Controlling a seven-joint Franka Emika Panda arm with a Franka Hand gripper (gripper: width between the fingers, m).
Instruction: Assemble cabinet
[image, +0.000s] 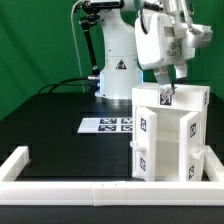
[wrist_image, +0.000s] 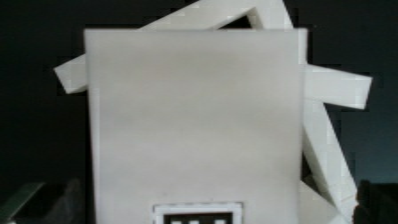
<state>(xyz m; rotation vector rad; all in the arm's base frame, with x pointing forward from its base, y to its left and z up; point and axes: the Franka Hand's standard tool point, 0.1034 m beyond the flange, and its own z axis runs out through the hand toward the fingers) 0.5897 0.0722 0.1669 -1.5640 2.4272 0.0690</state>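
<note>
The white cabinet (image: 170, 135) stands upright at the exterior view's right, with black-and-white tags on its front and side. My gripper (image: 168, 89) hangs straight down onto its top, right above a small tag there. In the wrist view a flat white cabinet panel (wrist_image: 196, 110) fills the picture, with a tag (wrist_image: 198, 213) at its near edge. Tilted white cabinet parts (wrist_image: 329, 95) show behind it. My gripper (wrist_image: 199, 205) straddles this panel. One dim finger (wrist_image: 27, 200) shows beside each panel edge with a dark gap between, so the jaws look open.
The long white border rail (image: 60, 185) runs along the table's front, with its end (image: 14, 162) turning back at the exterior view's left. The marker board (image: 107, 125) lies flat mid-table. The robot base (image: 112, 75) stands behind, a black cable beside it.
</note>
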